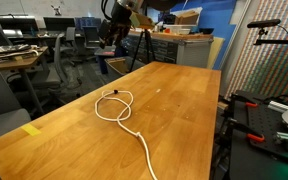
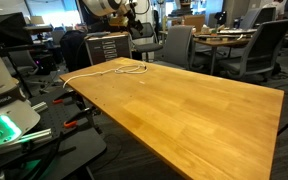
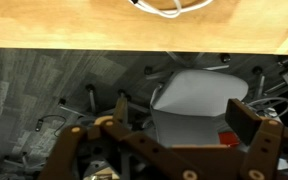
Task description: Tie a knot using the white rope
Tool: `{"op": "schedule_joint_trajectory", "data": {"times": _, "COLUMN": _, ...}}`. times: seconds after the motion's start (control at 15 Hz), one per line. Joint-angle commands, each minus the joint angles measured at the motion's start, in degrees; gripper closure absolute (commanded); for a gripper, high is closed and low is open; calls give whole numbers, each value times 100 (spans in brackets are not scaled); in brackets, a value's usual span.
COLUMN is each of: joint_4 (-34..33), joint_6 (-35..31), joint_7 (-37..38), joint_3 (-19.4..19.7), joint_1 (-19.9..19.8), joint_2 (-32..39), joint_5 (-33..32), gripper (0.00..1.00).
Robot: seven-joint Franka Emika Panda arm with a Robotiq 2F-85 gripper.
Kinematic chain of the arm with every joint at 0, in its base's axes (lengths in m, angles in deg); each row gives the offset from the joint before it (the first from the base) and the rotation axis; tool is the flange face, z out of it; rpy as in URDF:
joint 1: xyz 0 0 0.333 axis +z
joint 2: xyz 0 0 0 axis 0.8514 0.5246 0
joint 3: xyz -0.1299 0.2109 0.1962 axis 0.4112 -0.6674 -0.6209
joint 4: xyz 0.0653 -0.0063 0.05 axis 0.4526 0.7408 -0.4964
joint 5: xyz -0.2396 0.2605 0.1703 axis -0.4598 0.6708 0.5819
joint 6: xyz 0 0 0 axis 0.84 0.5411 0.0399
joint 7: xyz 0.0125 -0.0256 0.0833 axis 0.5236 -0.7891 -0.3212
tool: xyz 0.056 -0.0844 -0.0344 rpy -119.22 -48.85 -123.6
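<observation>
Since the white rope (image 1: 115, 104) is laid in a loose loop near one edge of the wooden table (image 1: 184, 110), with its long tail run off toward the near edge in an exterior view, no tight knot is judged to be made. Whether an end passes through the loop cannot be told. In the wrist view only a short arc of it is seen, at the top beyond the table edge. The gripper (image 3: 164, 150) is held off the table, above the floor and an office chair (image 3: 199, 95), with its jaws spread wide and nothing between them. For the step to be done well, the gripper should be carried over the loop and lowered squarely onto a free end away from the crossing. It should be closed only once the cord is centred, and the pull should be kept low and slow.
</observation>
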Motion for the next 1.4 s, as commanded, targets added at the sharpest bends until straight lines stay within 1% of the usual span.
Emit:
{"op": "schedule_joint_trajectory", "data": {"times": 0.0, "joint_4": -343, "joint_6": 631, "joint_7": 418, "joint_3": 608, "joint_1": 283, "joint_2": 91, "joint_5": -539, "gripper": 0}}
{"op": "schedule_joint_trajectory", "data": {"times": 0.07, "joint_4": -83, "joint_6": 310, "joint_7": 149, "joint_3": 292, "joint_1": 65, "joint_2": 10, "joint_5": -244, "gripper": 0}}
{"op": "schedule_joint_trajectory", "data": {"times": 0.2, "joint_4": -129, "joint_6": 472, "joint_7": 237, "joint_3": 485, "joint_1": 116, "joint_2": 25, "joint_5": -416, "gripper": 0}}
{"op": "schedule_joint_trajectory", "data": {"times": 0.27, "joint_4": -161, "joint_6": 775, "joint_7": 282, "joint_3": 640, "joint_1": 247, "joint_2": -11, "joint_5": -672, "gripper": 0}}
{"op": "schedule_joint_trajectory", "data": {"times": 0.33, "joint_4": -187, "joint_6": 1058, "joint_7": 261, "joint_3": 710, "joint_1": 321, "joint_2": -24, "joint_5": -876, "gripper": 0}}
{"op": "schedule_joint_trajectory", "data": {"times": 0.4, "joint_4": -216, "joint_6": 1371, "joint_7": 99, "joint_3": 998, "joint_1": 616, "joint_2": -41, "joint_5": -864, "gripper": 0}}
{"op": "schedule_joint_trajectory", "data": {"times": 0.53, "joint_4": -368, "joint_6": 2098, "joint_7": 267, "joint_3": 1201, "joint_1": 834, "joint_2": 0, "joint_5": -1283, "gripper": 0}}
{"op": "schedule_joint_trajectory", "data": {"times": 0.6, "joint_4": -426, "joint_6": 2508, "joint_7": 263, "joint_3": 1220, "joint_1": 900, "joint_2": -1, "joint_5": -1390, "gripper": 0}}
{"op": "schedule_joint_trajectory", "data": {"times": 0.67, "joint_4": -441, "joint_6": 2898, "joint_7": 236, "joint_3": 1146, "joint_1": 902, "joint_2": -44, "joint_5": -1285, "gripper": 0}}
{"op": "schedule_joint_trajectory", "data": {"times": 0.73, "joint_4": -272, "joint_6": 2334, "joint_7": 195, "joint_3": 1073, "joint_1": 740, "joint_2": 18, "joint_5": -1163, "gripper": 0}}
{"op": "schedule_joint_trajectory", "data": {"times": 0.8, "joint_4": -319, "joint_6": 2587, "joint_7": 206, "joint_3": 1054, "joint_1": 768, "joint_2": 18, "joint_5": -1176, "gripper": 0}}
{"op": "schedule_joint_trajectory", "data": {"times": 0.93, "joint_4": -368, "joint_6": 2747, "joint_7": 207, "joint_3": 1037, "joint_1": 799, "joint_2": 16, "joint_5": -1180, "gripper": 0}}
{"op": "schedule_joint_trajectory", "data": {"times": 1.07, "joint_4": -301, "joint_6": 2597, "joint_7": 280, "joint_3": 989, "joint_1": 697, "joint_2": 67, "joint_5": -852, "gripper": 0}}
{"op": "schedule_joint_trajectory", "data": {"times": 1.2, "joint_4": -443, "joint_6": 2845, "joint_7": 270, "joint_3": 944, "joint_1": 666, "joint_2": 303, "joint_5": -463, "gripper": 0}}
{"op": "schedule_joint_trajectory", "data": {"times": 1.33, "joint_4": -541, "joint_6": 2698, "joint_7": 364, "joint_3": 981, "joint_1": 710, "joint_2": 589, "joint_5": -345, "gripper": 0}}
